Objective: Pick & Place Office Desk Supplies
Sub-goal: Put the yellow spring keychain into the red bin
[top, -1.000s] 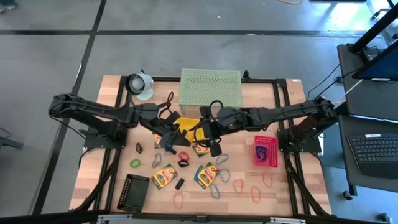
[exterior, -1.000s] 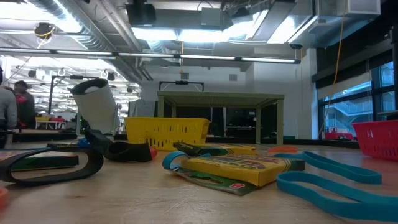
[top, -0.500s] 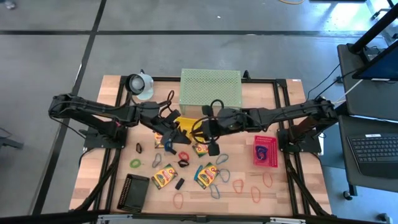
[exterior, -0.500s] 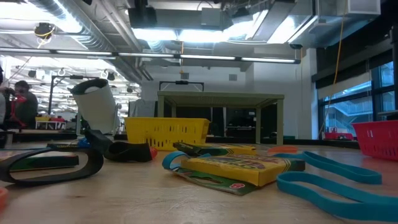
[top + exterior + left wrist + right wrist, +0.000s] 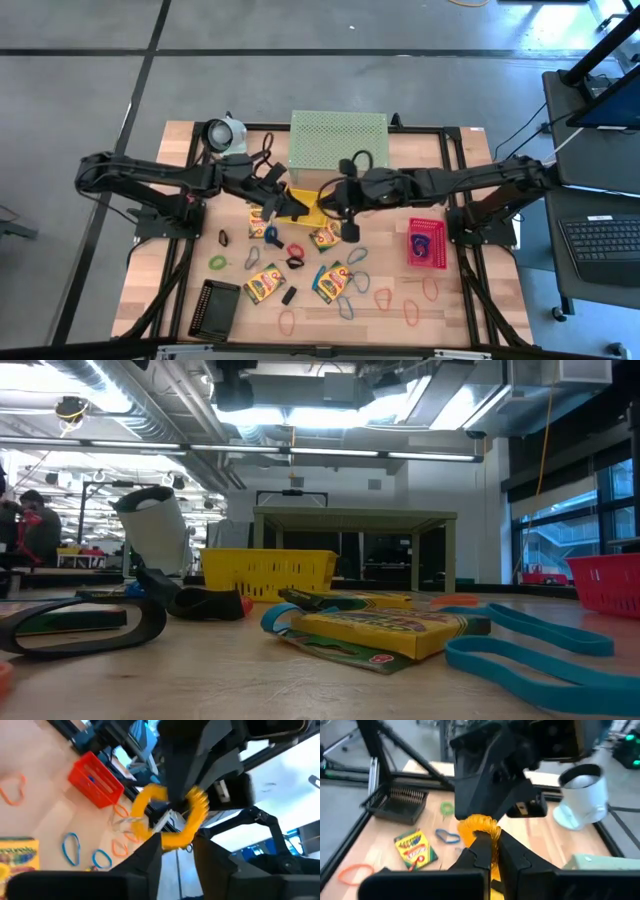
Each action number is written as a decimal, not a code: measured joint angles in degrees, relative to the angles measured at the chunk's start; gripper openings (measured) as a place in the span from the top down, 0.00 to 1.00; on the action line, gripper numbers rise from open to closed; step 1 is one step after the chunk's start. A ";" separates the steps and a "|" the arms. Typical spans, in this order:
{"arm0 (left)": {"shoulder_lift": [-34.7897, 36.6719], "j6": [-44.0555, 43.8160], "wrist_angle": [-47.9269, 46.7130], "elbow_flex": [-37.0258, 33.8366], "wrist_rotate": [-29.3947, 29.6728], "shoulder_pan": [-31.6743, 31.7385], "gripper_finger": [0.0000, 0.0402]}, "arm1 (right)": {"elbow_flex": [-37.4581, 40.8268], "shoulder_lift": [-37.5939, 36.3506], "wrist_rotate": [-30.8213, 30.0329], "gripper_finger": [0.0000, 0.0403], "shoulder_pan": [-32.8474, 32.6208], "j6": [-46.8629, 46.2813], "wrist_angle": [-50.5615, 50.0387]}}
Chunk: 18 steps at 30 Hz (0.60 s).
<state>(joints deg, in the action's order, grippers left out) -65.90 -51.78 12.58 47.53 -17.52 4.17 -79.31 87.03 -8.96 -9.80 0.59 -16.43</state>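
A fuzzy yellow loop [image 5: 198,814] hangs in the air between my two grippers, above the yellow mesh tray [image 5: 306,210] at the table's middle. My right gripper [image 5: 492,842] [image 5: 326,200] reaches in from the table's right and is shut on the loop [image 5: 479,826]. Opposite it, my left gripper [image 5: 176,847] [image 5: 292,202] comes from the left with its fingers apart, the loop's nearer end between their tips. Crayon boxes [image 5: 264,284], black clips and coloured loops lie flat on the table nearer the front edge. The low view shows part of a gripper at its top edge. My right gripper pinches the yellow loop's band [image 5: 481,833] between its two fingers, coming from the table's right and slanting a little down. The loop is lifted clear of the table. Whether my left gripper's parted fingers [image 5: 152,851] touch the loop's end [image 5: 172,839], I cannot tell.
A pale green mesh shelf [image 5: 338,140] stands at the far middle and a white cup [image 5: 228,138] at the far left. A pink-red mesh tray [image 5: 427,245] sits right of centre, a black tray [image 5: 215,308] at the near left. Loose loops are scattered along the front.
Both hands have shifted a little toward the table's far right, staying together over the yellow tray. My right wrist has rolled.
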 joint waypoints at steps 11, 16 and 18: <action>5.79 15.91 -22.20 0.04 0.97 4.87 0.66 | 0.10 -12.46 -4.31 0.97 1.17 -20.77 -36.39; 6.32 24.39 -45.32 0.00 9.55 4.96 0.67 | 5.36 -20.63 -3.84 0.97 -0.04 -32.90 -51.80; 5.49 26.88 -51.72 -0.05 11.64 4.96 0.68 | 9.51 -24.96 -2.58 0.97 -1.01 -38.18 -53.01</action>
<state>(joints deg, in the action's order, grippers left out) -60.40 -24.90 -39.14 47.48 -5.88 9.13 -69.80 62.07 -11.54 -10.80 -37.59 -69.44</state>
